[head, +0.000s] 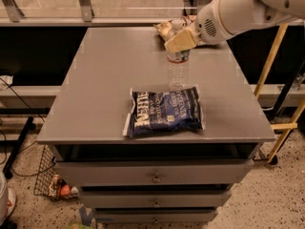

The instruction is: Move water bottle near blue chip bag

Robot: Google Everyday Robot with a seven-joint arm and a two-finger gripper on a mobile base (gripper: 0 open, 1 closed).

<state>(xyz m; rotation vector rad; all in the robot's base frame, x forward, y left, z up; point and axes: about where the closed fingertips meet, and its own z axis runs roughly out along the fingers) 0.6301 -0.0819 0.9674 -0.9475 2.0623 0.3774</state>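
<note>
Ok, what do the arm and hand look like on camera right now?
The arm is a thick, smooth white tube, ending in a rounded white wrist with a small round dark-dotted grille. The hand is pale cream and wedge-shaped, sitting at the top of the small clear plastic water bottle. No cables or lettering show.

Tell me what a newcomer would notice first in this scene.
The dark blue chip bag stands out first, lying flat at the front middle of the grey cabinet top. Just behind it the clear water bottle stands upright, with the white arm's cream gripper down over its top. A brown chip bag lies at the far edge, partly behind the gripper.
</note>
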